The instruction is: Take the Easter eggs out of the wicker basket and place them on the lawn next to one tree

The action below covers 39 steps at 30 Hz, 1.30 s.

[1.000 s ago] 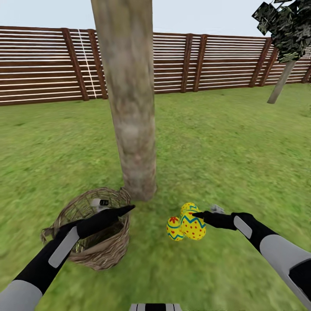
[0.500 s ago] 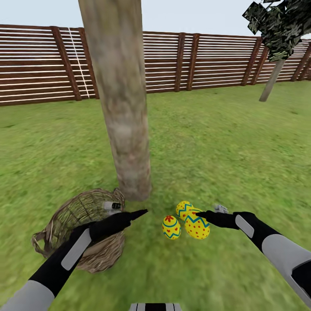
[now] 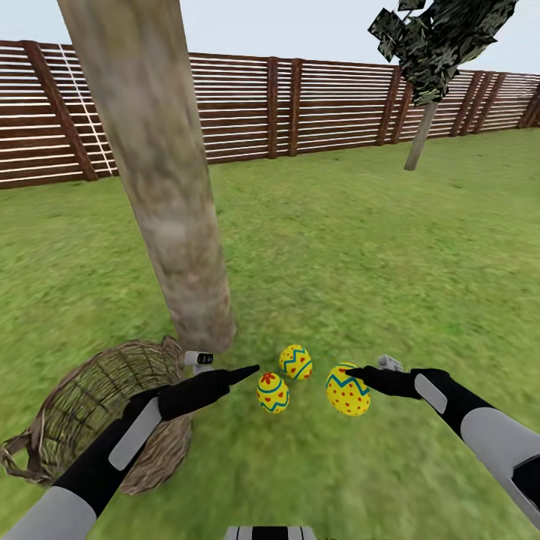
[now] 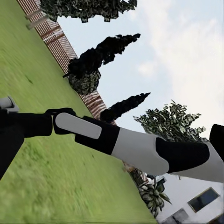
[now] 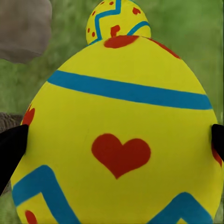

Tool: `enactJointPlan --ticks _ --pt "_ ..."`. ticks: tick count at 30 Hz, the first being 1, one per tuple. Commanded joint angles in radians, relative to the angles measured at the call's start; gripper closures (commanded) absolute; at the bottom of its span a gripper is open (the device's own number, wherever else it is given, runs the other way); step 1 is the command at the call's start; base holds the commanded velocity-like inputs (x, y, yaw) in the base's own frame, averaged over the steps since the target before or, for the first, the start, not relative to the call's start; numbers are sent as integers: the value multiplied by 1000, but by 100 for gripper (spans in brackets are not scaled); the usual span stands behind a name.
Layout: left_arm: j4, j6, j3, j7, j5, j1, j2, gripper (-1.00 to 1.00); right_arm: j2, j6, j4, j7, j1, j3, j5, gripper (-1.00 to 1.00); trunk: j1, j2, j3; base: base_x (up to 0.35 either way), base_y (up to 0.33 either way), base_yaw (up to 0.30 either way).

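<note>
Head view: the whole scene is seen shifted leftward against the earlier frames, a camera move. The eggs, bunched together half a second ago, are now spread: two [image 3: 295,361] [image 3: 272,392] lie close together on the lawn [image 3: 360,247] near the trunk [image 3: 169,202], and the third egg [image 3: 348,389] is set apart to the right, held in the right claw [image 3: 360,372]. The left claw [image 3: 244,372] is held pointed above the grass between basket [image 3: 82,420] and eggs; its fingers are spread wide open with nothing held. The basket is open-weave brown wicker, bucket-shaped, standing upright beside the trunk's foot. The trunk is thick, mottled tan-grey. A slatted brown fence [image 3: 337,101] is seen behind.

Left wrist view: the right arm [image 4: 121,142], black and white, is shown over mottled grass, with dark trees and sky beyond.

Right wrist view: a smooth yellow egg [image 5: 119,140] with blue bands and a red heart is seen between the two black fingertips [image 5: 11,149], which are spread to its sides. Another egg [image 5: 119,21] lies beyond.
</note>
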Motion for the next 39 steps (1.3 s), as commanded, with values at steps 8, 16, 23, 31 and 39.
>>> enactJointPlan --ticks 8,16,23,31,39 --pt "-6 9 -10 1 9 -1 1 -100 -1 3 7 0 -1 4 -9 100 0 0 -1 0 0 -288" --pt "1 9 -10 1 8 -1 1 -100 2 3 8 -1 -1 4 -12 100 0 0 -1 0 0 -288" --pt "4 9 -10 1 6 -1 1 -100 2 3 11 -1 -1 4 -13 100 0 0 -1 0 0 -288" --pt "4 9 -10 1 6 -1 1 -100 4 3 14 -3 -1 4 -13 100 0 0 -1 0 0 -288" --pt "4 9 -10 1 6 -1 1 -100 8 3 15 -3 -1 4 -13 100 0 0 -1 0 0 -288"
